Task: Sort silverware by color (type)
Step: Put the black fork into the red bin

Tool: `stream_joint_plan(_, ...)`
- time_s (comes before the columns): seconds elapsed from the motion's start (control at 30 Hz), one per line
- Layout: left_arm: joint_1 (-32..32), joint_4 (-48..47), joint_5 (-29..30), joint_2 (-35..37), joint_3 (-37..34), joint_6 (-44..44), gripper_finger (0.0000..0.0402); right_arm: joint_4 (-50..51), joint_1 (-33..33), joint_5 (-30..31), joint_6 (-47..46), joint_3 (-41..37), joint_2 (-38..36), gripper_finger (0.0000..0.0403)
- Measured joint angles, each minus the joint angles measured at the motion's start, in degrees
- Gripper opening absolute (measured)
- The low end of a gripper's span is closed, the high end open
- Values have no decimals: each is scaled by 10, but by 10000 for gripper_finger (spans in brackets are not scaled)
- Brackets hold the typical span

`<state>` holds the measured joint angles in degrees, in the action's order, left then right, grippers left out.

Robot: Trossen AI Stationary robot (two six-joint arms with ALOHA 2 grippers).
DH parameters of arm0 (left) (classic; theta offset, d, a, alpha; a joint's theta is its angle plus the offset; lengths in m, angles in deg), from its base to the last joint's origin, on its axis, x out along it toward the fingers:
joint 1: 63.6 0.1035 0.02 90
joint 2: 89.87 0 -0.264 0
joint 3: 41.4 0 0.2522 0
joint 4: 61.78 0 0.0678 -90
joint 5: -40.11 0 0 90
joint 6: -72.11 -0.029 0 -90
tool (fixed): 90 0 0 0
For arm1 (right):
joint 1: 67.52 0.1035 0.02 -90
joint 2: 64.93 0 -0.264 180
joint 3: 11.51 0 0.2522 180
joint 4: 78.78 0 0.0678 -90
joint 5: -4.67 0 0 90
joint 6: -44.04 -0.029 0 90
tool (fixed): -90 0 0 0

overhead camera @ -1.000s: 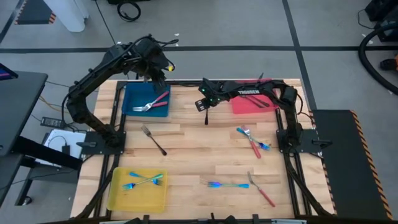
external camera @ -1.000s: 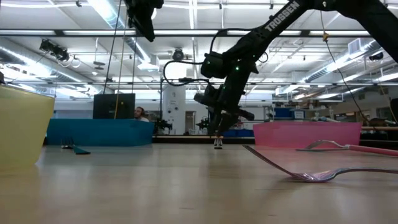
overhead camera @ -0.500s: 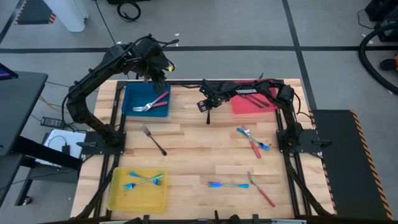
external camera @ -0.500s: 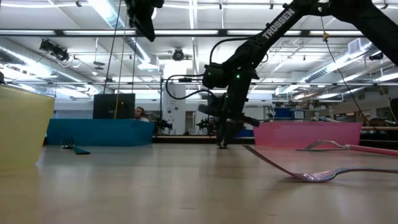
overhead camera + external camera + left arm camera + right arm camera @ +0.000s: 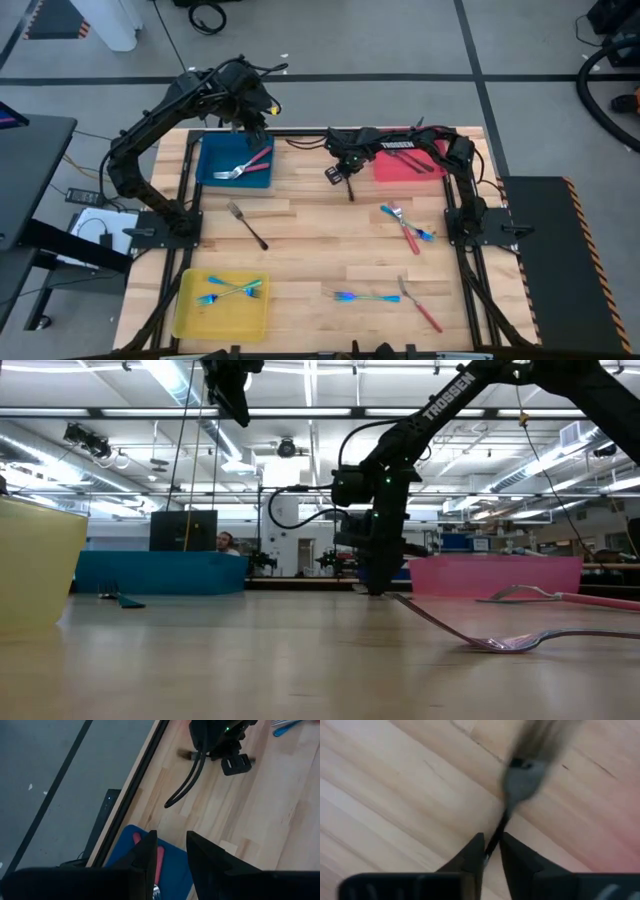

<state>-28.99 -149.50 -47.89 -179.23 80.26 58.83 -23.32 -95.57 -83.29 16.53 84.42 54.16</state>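
Beside the red tray (image 5: 405, 165), the right tool (image 5: 490, 851) pinches a dark utensil (image 5: 517, 782), its blurred head unidentifiable. Left tool (image 5: 169, 851) hovers over the blue tray (image 5: 215, 165), slightly parted, empty.

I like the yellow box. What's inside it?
Inside the yellow tray lie two shiny blue-cyan forks, crossed over each other. Nothing else shows there; the tray floor around them is bare.

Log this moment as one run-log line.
right gripper: shut on dark utensil, near red tray | left gripper: open above blue tray
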Motion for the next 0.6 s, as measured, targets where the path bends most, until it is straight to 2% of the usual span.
stream_joint_plan(0.13,0,0,0,0,0,0,105,2,-3,0,22,0,0,13)
stream_joint_plan(0.3,0,0,0,0,0,0,105,0,-3,-4,18,-1,1,21)
stream_joint_plan(0.43,0,0,0,0,0,0,105,2,0,-21,21,4,2,9)
stream_joint_plan(0.6,0,0,0,0,0,0,105,35,17,-34,49,45,9,9)
